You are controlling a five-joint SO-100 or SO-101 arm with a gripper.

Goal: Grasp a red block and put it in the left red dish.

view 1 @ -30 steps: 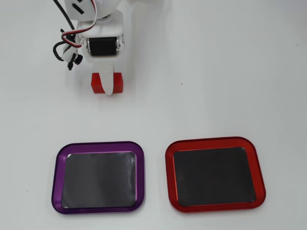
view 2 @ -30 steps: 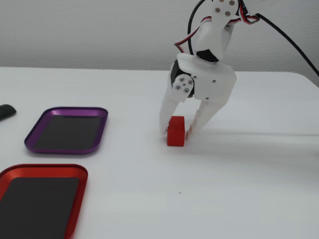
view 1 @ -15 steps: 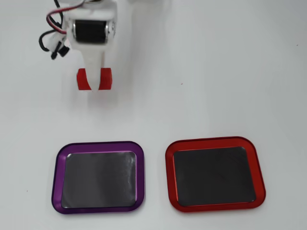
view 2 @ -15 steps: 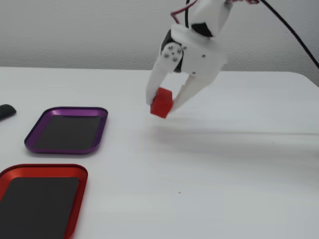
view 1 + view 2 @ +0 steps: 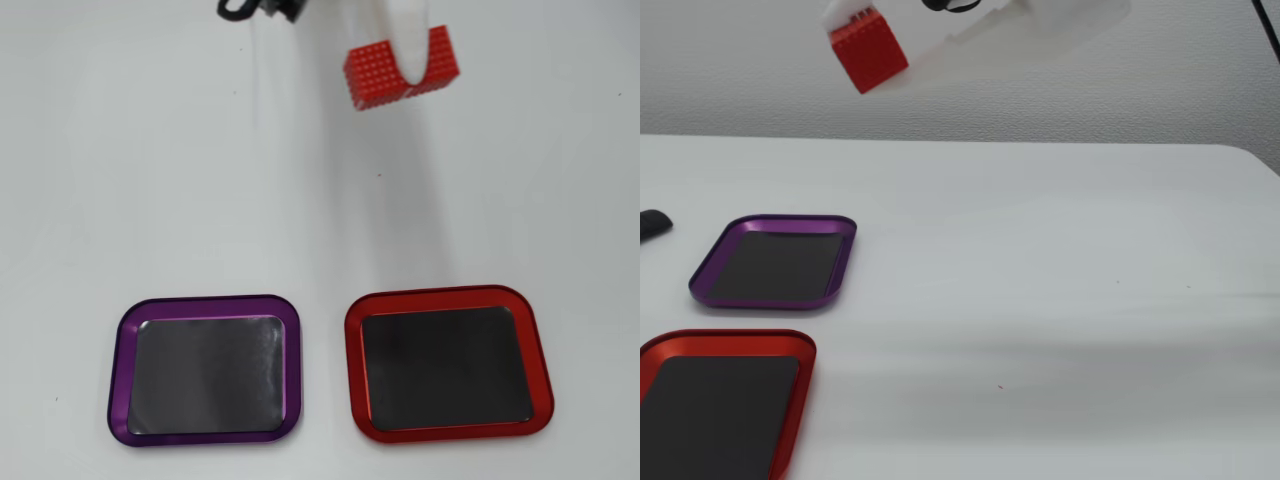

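Observation:
The red block (image 5: 375,75) is a small bumpy red brick held high above the table by my white gripper (image 5: 410,62). In the fixed view the red block (image 5: 870,55) hangs in the air at the top left, clamped in the gripper (image 5: 855,25). The gripper is shut on it. The red dish (image 5: 447,362) lies at the lower right of the overhead view, well below the block in the picture. In the fixed view the red dish (image 5: 790,345) is at the bottom left corner, partly cut off.
A purple-rimmed tray (image 5: 207,368) lies left of the red dish in the overhead view; in the fixed view the purple tray (image 5: 775,262) lies behind it. A dark object (image 5: 652,224) sits at the left edge of the fixed view. The white table (image 5: 1060,300) ends at the far right.

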